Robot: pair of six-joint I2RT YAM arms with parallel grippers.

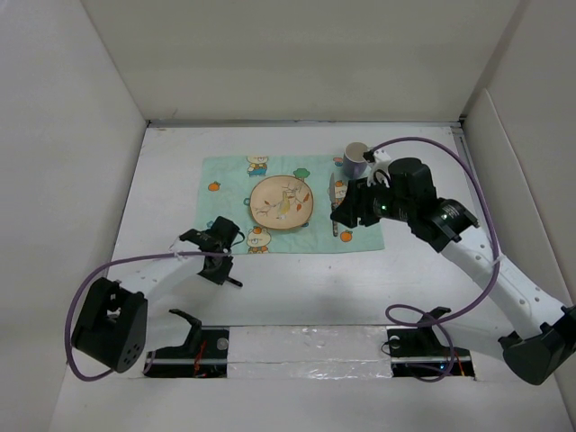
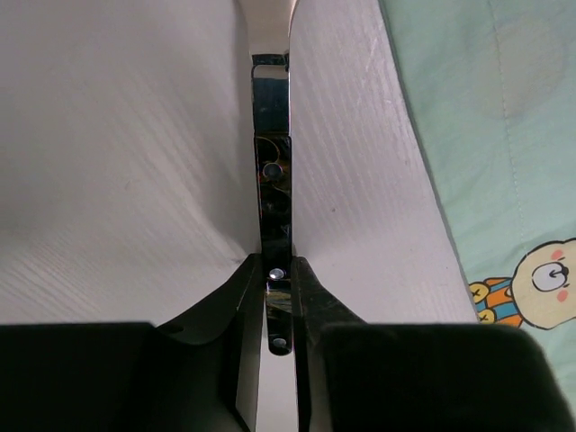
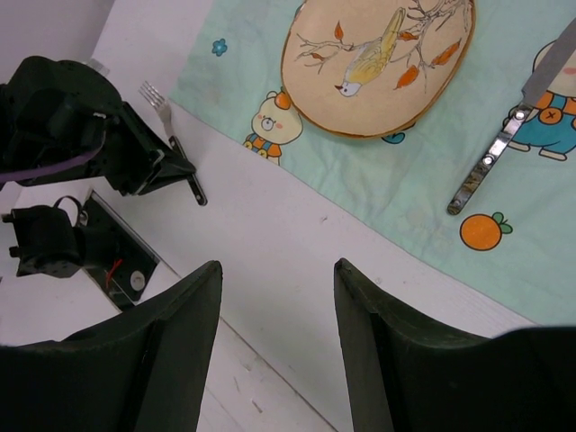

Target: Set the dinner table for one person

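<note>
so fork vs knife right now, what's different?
The fork is clamped in the left gripper; the knife lies free. The fork is off the placemat, over the bare dinner table; the knife lies on the placemat, right of the plate. Both have riveted handles.

Bright, even overhead light, soft shadows; the fork [image 2: 272,180] gleams, the near jaws blurred.

The left arm [image 1: 148,264] stretches low from 7 o'clock toward centre, the left gripper [image 1: 219,268] with fingers [image 2: 238,301] pinched on a fork [image 2: 272,180]. The right arm [image 1: 477,261] arches from 4 o'clock, the right gripper [image 1: 345,216] facing 9 o'clock, fingers [image 3: 180,342] spread apart.
</note>
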